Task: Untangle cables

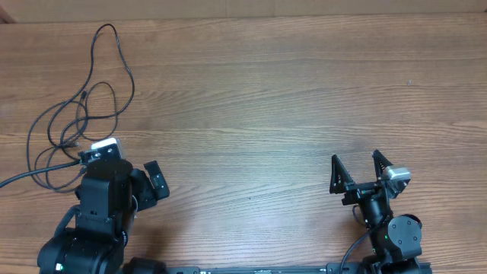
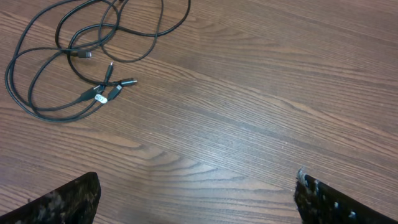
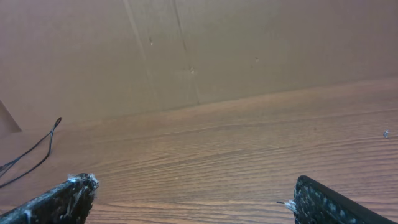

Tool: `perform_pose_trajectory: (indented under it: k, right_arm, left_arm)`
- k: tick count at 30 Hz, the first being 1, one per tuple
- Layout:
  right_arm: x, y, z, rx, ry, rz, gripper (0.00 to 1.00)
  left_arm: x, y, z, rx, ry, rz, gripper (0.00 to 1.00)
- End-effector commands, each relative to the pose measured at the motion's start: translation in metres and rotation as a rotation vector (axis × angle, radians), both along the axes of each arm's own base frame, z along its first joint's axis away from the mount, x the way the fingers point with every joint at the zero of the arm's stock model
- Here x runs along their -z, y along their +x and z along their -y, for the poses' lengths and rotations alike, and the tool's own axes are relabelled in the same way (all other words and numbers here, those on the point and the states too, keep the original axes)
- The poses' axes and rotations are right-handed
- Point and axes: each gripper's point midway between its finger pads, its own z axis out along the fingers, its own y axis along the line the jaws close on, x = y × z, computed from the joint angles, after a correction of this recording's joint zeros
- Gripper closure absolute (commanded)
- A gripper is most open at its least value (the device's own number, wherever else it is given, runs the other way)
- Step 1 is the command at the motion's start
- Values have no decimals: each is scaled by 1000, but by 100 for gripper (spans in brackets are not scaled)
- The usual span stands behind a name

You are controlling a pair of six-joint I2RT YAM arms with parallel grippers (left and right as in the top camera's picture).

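So far: nothing looks separated; the cables (image 1: 82, 97) lie in overlapping loops that cross one another at several places.
Left to do: every crossing needs lifting apart and each cord laying out on its own, so the task appears to be at its start.
Cable position: far-left part of the desk (image 1: 266, 91), just ahead of the left arm and well apart from the right arm.
Plug ends: several gathered close together among the loops (image 2: 102, 93); how many separate cords there are cannot be told from these views.
Left pincer (image 2: 196, 193): jaws spread wide and holding nothing, aimed down at bare desk with the cables up and to its left, untouched.
Right pincer (image 1: 356, 169): jaws likewise wide apart and empty, low at the near-right edge and pointing across the desk.
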Motion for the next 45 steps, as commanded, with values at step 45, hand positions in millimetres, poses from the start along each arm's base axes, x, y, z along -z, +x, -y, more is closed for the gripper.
perform_pose_trajectory:
  k: [45]
  right_arm:
    - [2,0,-1,-3,-5,6,0]
  left_arm:
    - [-1,-5,-5,-21,8,14,1]
